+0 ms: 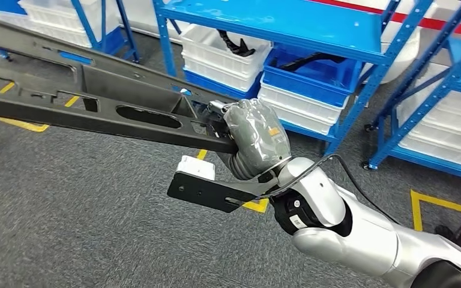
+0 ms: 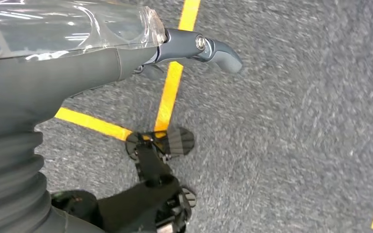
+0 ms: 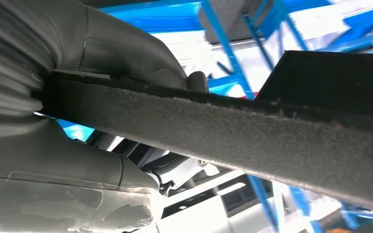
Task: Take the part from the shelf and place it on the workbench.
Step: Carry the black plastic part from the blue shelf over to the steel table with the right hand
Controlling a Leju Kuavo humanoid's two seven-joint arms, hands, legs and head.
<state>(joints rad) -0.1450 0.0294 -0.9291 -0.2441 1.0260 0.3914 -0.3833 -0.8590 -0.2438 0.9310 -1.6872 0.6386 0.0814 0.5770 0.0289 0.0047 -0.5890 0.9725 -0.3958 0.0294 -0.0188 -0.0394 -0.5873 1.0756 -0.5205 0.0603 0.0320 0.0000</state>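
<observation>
Head view: grey carpet point(image 1: 66, 204); yellow floor tape point(image 1: 441, 204); blue shelving point(image 1: 288, 27)

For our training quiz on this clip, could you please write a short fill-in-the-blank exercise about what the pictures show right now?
1. The long black plastic part is gripped by the robot's ____ hand.
2. The shelving racks behind the part are painted ____.
3. The lines marked on the grey carpet floor are ____.
4. The left hand hangs over the floor and holds ____.

Missing words: right; blue; yellow; nothing
</observation>
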